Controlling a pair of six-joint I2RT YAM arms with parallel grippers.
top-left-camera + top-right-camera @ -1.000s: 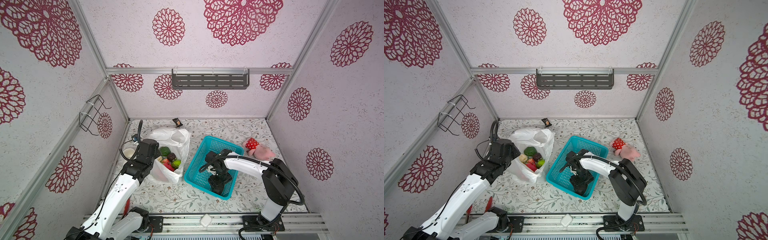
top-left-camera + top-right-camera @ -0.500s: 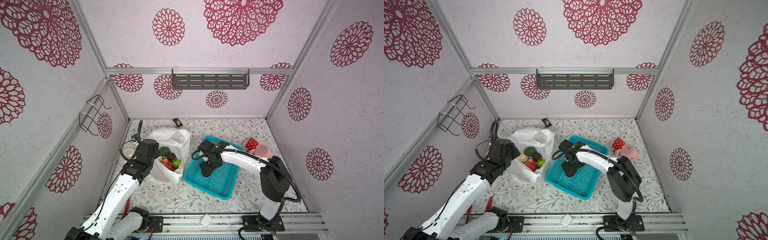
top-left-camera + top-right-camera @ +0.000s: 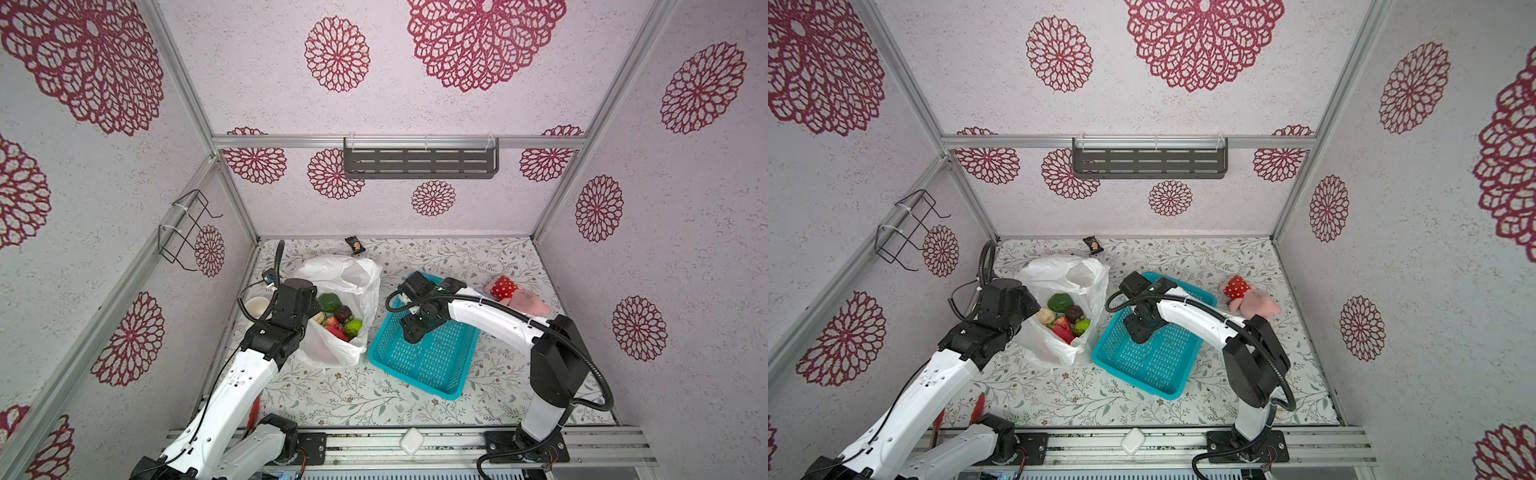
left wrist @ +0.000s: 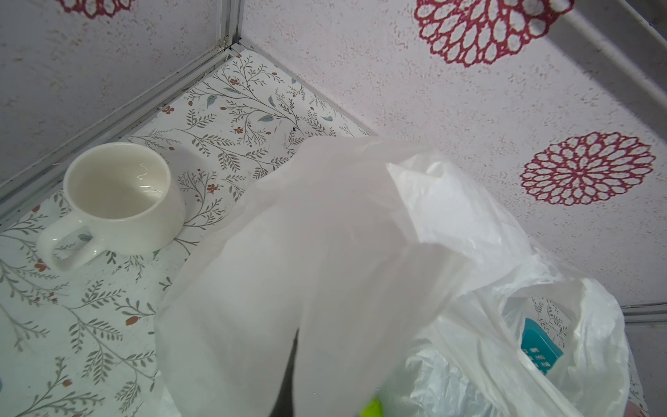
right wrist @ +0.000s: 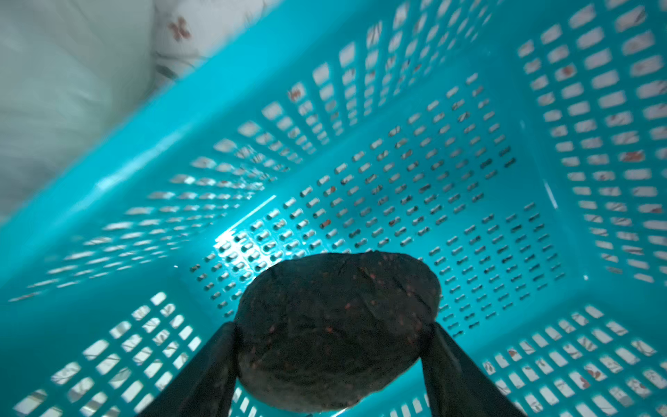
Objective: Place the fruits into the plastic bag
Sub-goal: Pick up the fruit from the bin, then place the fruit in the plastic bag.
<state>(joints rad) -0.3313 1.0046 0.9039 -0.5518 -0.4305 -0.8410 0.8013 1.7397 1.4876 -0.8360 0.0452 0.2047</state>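
Swinging up from the near end of the teal basket (image 3: 436,386), the right pincer (image 5: 332,326) has crossed to the corner closest to the plastic bag (image 3: 361,286), while the left arm has not stirred. Its fingers stand wide, clamped on a dark bumpy avocado (image 5: 335,296) whose long axis runs finger to finger. The fruit hangs clear above the basket floor.

The bag's mouth gapes just beyond the basket rim, to this pincer's left. It already holds a green piece (image 3: 328,302), a second avocado (image 3: 343,313) and a red dragon fruit (image 3: 335,333) (no other fruit shows in the basket).

The left pincer (image 3: 309,322) is pressed together at the bag's left rim. It seems to be pinching the film to keep the mouth open, though plastic hides its fingers. A short carry leftward over both rims looks like the next move.
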